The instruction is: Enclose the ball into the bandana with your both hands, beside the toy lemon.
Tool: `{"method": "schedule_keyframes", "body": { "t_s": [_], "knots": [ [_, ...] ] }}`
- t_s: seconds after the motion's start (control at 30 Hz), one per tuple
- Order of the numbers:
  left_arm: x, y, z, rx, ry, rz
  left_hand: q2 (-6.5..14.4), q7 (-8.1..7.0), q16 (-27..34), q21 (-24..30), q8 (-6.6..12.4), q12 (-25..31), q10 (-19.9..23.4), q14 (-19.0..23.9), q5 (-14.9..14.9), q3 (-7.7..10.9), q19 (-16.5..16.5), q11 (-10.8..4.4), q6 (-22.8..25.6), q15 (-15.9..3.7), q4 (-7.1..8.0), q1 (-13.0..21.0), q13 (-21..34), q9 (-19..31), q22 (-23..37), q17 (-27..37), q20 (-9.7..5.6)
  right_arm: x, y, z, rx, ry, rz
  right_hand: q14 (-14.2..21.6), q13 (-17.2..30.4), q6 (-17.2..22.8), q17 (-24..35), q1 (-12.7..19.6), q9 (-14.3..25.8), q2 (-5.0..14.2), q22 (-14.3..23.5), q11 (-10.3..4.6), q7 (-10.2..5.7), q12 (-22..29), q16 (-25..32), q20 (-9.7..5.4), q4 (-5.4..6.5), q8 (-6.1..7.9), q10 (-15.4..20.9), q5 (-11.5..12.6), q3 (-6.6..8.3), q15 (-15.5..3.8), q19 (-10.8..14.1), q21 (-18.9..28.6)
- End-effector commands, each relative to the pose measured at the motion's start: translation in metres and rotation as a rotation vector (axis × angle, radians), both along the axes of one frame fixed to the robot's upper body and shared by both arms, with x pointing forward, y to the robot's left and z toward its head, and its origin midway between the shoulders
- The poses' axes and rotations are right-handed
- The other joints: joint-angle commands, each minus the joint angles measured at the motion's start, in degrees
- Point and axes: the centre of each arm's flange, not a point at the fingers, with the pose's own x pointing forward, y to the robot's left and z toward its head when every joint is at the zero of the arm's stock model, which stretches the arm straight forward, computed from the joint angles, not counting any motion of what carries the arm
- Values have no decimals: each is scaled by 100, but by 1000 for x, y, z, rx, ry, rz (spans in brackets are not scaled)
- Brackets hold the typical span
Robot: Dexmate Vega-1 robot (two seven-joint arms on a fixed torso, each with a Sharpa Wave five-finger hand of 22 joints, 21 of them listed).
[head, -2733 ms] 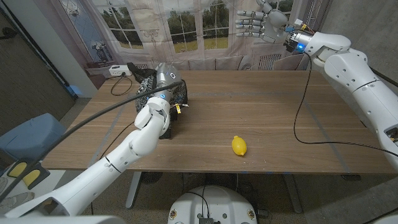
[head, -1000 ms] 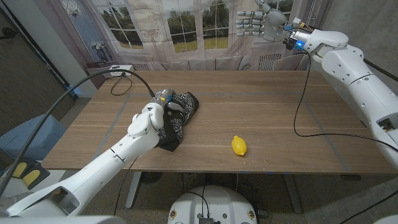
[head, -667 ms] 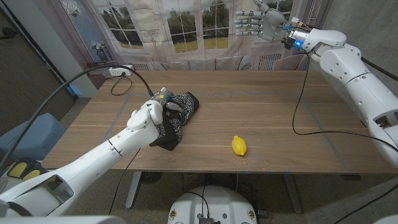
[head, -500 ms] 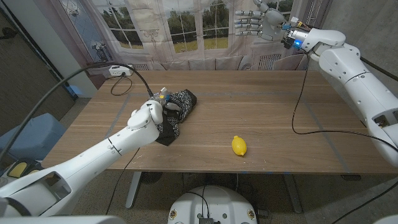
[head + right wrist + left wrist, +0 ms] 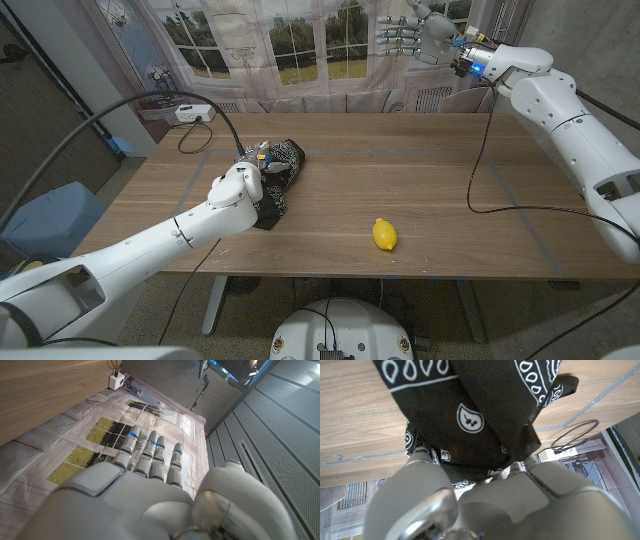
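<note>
left hand (image 5: 490, 505) on bandana (image 5: 475, 415)

Bandana (image 5: 277, 172): black, white teardrop paisley print and white border line. Toy lemon (image 5: 384, 234): yellow. Table (image 5: 430, 190): light brown wood grain.

Your arms: glossy white rounded shells, segmented at joints. Left hand (image 5: 262, 158) grey metal, seen close as smooth grey casing. Right hand (image 5: 412, 30) silver-grey, blue bands across fingers (image 5: 151, 452). Blue light at your right wrist, possibly status LED. Black cable trails from each forearm.
</note>
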Motion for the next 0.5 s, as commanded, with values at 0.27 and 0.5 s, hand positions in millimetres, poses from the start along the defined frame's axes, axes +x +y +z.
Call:
{"method": "schedule_keyframes", "body": {
  "t_s": [0.27,0.5],
  "knots": [
    [-44,9,31,-125,-305,-106,69,-137,106,-198,45,55,-1283,-1482,44,-233,-2089,26,-1172,48,314,-631,-53,-3,51,32,8,8,-3,-1,21,7,2,18,2,-11,-5,-5,10,17,27,-2,39,7,18,9,-7,2,55,22,-48,-6,53,-38],
    [-63,3,46,-162,-358,-134,67,-229,176,-193,112,139,-1120,-1279,59,-337,-1922,-45,-953,32,381,-856,-99,-15,62,15,5,11,-5,-7,38,15,-1,6,2,-7,-9,-18,10,8,28,14,38,9,15,1,-7,4,63,23,-68,-7,50,-52]
  ]
}}
